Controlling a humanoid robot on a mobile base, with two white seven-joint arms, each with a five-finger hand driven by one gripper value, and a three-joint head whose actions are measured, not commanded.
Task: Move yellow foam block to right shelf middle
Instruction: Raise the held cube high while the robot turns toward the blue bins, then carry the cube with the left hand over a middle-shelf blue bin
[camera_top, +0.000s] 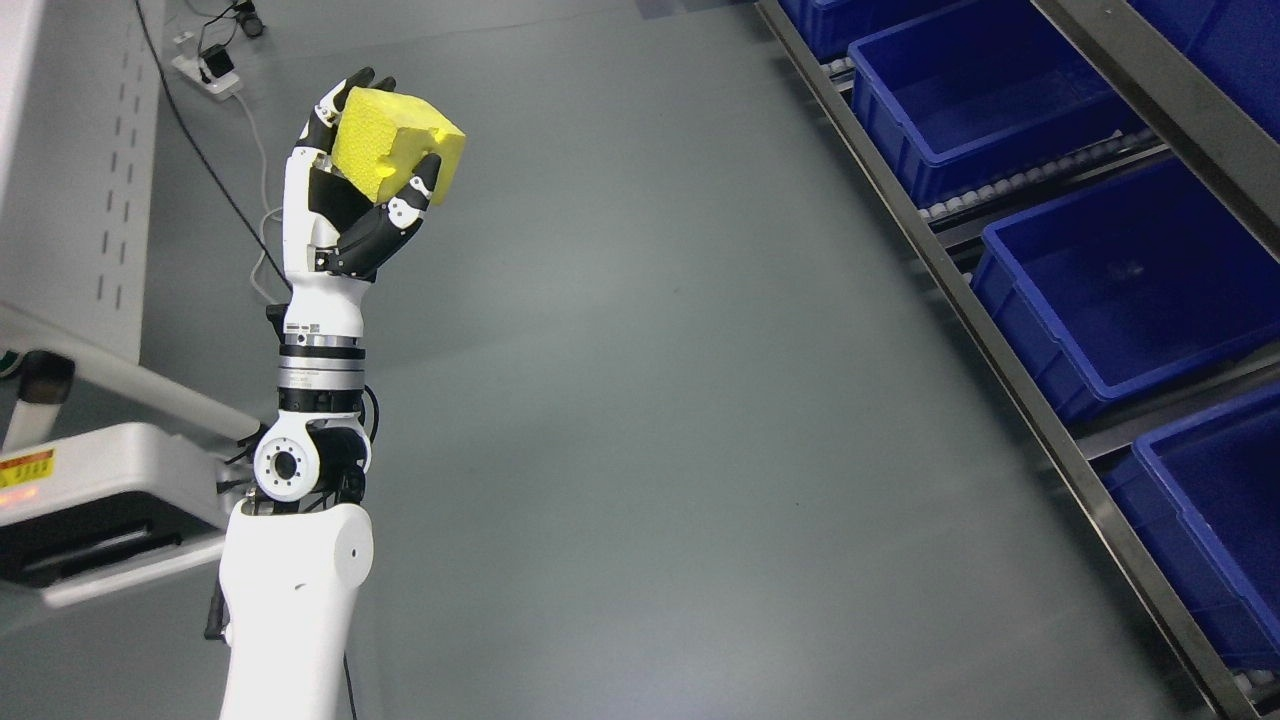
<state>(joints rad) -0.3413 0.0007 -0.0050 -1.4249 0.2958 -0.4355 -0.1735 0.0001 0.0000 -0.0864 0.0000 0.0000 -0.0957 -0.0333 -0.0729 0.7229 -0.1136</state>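
Yellow, porous and roughly cubic, the yellow foam block (392, 142) sits high in the upper left of the head view, clasped by the left hand (362, 190). It has no clear long axis; it is tilted, with one corner pointing toward the right and its honeycomb-textured face turned to the camera. A chunk seems notched out of the edge near the thumb. Black fingertips (372, 78) curl over the top rear edge while the thumb presses against the front lower face, so the hand is clenched around the block, holding it in the air above the smooth grey floor (660, 400). The white, glossy forearm rises nearly upright from the bottom edge left of the middle, with a metal ring at the wrist.

Along the right side runs a grey metal shelf rack (1000, 360) with roller tracks, well apart from the block. On it stand several deep blue plastic bins (1020, 150), rectangular and open-topped; their interiors look bare apart from a small pale speck in the middle bin (1130, 268).

At the left stand a pale grey perforated panel (90, 180) and a white machine base (100, 500), with a black cable (200, 150) trailing across the floor.
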